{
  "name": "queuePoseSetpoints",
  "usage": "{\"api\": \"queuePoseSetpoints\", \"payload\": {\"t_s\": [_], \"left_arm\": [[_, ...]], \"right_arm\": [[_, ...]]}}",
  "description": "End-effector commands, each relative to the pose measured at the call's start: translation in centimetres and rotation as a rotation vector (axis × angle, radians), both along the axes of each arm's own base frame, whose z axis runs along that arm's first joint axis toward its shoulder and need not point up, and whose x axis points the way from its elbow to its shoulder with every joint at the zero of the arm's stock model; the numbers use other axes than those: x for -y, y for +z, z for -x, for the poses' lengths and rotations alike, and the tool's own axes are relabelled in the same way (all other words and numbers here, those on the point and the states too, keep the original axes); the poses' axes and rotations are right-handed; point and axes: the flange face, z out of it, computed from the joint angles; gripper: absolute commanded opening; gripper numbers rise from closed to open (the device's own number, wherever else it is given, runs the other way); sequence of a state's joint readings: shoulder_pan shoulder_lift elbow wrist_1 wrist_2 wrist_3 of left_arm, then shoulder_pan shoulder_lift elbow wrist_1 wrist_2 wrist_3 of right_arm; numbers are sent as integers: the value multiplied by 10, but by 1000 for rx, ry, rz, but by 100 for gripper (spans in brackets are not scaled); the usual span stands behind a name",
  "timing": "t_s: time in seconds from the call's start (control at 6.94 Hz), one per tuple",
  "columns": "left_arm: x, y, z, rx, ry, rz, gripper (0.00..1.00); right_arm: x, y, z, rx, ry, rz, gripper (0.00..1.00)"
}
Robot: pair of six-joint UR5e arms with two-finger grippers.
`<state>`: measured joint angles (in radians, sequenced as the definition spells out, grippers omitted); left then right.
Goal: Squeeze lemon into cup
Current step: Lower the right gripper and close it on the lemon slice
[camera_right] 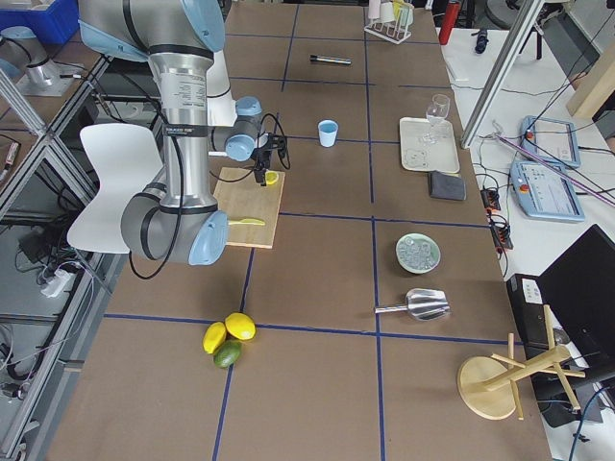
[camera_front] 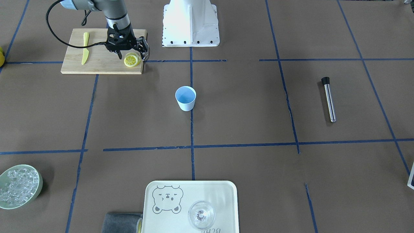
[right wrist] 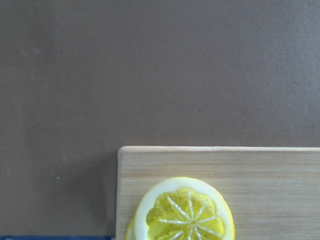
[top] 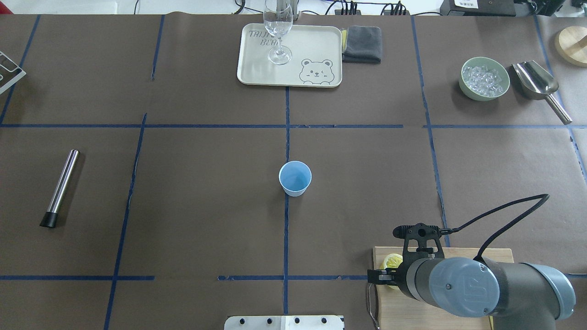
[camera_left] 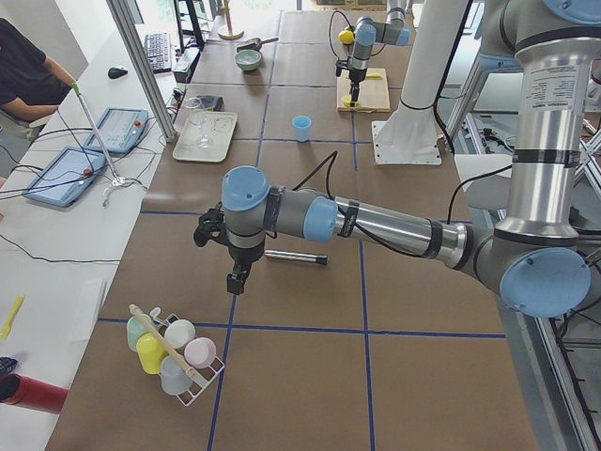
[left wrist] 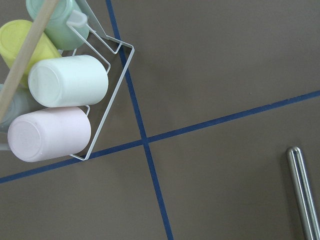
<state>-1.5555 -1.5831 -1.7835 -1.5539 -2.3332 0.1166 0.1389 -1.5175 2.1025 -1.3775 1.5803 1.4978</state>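
– Exterior front-facing, left to right: what is on the board (camera_front: 97, 66)?
– A knife (camera_front: 85, 48) on its left part, with nothing near it. The lemon (camera_front: 132, 60) lies flat near the board's right corner, on top of a small stack of slices.
– And the right gripper (camera_front: 133, 55)?
– It hangs just behind the lemon with its fingers spread wide. It has hold of nothing. The gripper's body blocks the view of the fingertips, so one may be brushing the rind.
– So how far along is the task?
– Barely begun, I judge. The lemon is not lifted and nothing is squeezed. The gripper has yet to close on the slice, carry it to the cup (camera_front: 185, 98) and squeeze it there.
– Where is the cup?
– It stands upright on a blue tape line at mid-table, well apart from the board. Its inside looks pale blue and dry.
– How does the lemon look close up?
– In the right wrist view the lemon (right wrist: 186, 212) is thin and round. A pale rind rings glossy yellow flesh, and the segments fan out like spokes. Another slice's edge peeps out beneath it.
– What about the left gripper (camera_left: 235, 279)?
– It shows only in the left side view, over bare table near a rack (camera_left: 174, 362) of cups. I cannot tell how far open it is.
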Motion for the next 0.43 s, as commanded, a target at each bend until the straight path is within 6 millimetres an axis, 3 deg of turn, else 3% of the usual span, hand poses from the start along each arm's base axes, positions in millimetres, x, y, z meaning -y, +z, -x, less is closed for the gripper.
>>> {"api": "queuePoseSetpoints", "payload": {"t_s": [0.0, 0.29], "left_arm": [[0, -2, 0, 0, 0, -4, 100], [0, 0, 0, 0, 0, -1, 100]], "right_arm": [[2, 2, 0, -4, 3, 0, 100], [5, 2, 0, -4, 7, 0, 100]]}}
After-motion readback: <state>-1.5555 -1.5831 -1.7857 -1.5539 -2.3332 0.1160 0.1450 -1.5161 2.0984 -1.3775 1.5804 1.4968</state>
